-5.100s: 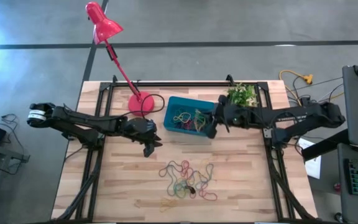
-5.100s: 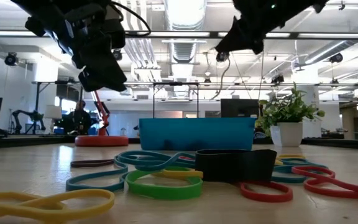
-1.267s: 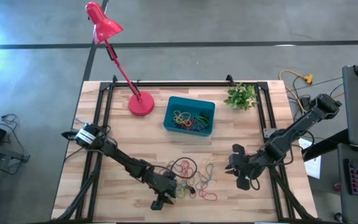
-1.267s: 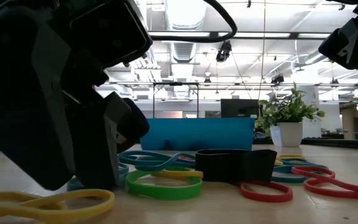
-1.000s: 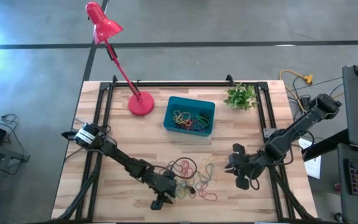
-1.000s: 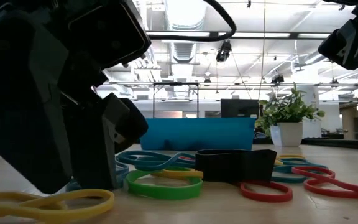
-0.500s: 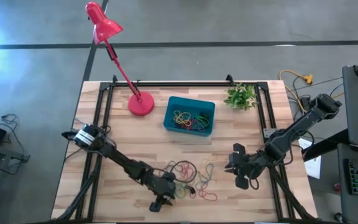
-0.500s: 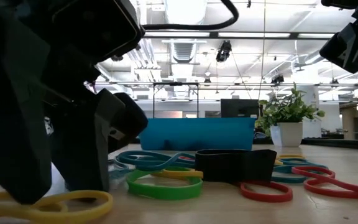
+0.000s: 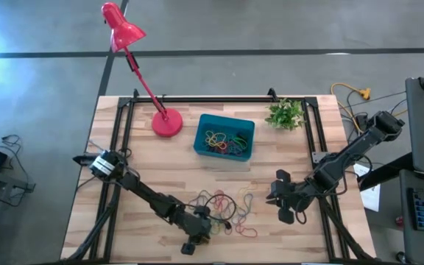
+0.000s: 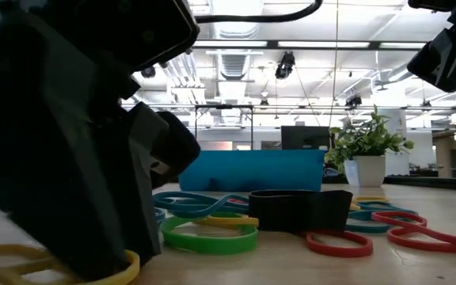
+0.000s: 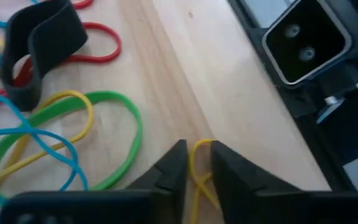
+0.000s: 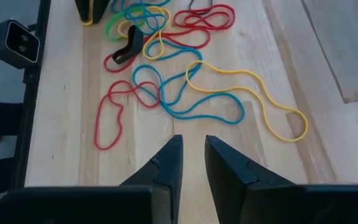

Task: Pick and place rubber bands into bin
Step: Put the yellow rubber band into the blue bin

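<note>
Since half a second ago, my left gripper (image 9: 194, 239) has shifted slightly toward the near table edge, at the near-left corner of the loose pile.

Nearest finding: in the left wrist view my left gripper (image 11: 195, 163) has its fingers drawn close together with a yellow rubber band (image 11: 197, 171) running between them. I judge it a pinch, though I cannot confirm the pads are bearing on the loop. A green band (image 11: 114, 144), teal loops and a black band (image 11: 39, 46) lie just beside it on the wooden table (image 11: 229, 106).

Middle ground: the remaining rubber bands (image 9: 227, 210) lie tangled near the table's front centre. My right gripper (image 9: 284, 207) waits to their right, clear of them; in the right wrist view its fingers (image 12: 169, 165) stand nearly together with bare wood in the gap, holding nothing.

Far: the teal bin (image 9: 225, 138) sits well apart toward the back, several bands already inside, between the red lamp base (image 9: 167, 122) and the potted plant (image 9: 285, 112).

Recommendation: confirm the grip on the yellow loop before rising, then lift straight up and slowly, so that overlapping neighbours slip off rather than trail. Carry it over the bin's middle and release low, inside the walls.
</note>
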Tool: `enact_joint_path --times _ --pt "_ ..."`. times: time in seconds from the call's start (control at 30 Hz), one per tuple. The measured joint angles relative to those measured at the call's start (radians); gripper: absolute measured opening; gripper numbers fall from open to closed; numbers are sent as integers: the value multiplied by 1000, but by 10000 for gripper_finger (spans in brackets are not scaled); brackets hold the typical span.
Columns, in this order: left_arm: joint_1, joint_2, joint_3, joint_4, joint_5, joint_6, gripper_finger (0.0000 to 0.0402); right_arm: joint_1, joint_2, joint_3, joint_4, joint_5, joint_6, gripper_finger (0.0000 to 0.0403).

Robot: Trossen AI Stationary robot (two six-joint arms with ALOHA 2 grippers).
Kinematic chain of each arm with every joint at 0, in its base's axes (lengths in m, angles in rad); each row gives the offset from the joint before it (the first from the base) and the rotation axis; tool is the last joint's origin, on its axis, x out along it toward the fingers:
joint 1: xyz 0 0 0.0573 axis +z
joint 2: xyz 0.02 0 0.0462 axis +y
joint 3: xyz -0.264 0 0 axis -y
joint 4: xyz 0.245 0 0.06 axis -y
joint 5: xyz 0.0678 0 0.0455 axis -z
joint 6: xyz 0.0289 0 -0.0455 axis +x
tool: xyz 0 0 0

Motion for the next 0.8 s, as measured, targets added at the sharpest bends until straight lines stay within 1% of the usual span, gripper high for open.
enact_joint_path --times 0.07,0.13,0.33,0.47,0.57,0.8 --pt "0 0 7 -29 -10 7 20 0 0 -1 0 2 0 59" --pt "1 0 7 -33 -11 6 7 0 0 -2 0 3 0 59" --pt "0 -11 12 -41 -30 3 1 0 0 -2 2 6 0 59" --pt "3 -42 16 -74 -65 6 0 0 0 -2 2 6 0 58" --pt "5 -77 16 -108 -107 6 0 0 0 -2 2 10 0 59" --pt "4 -181 8 -198 -150 8 0 0 0 -6 4 20 0 59"
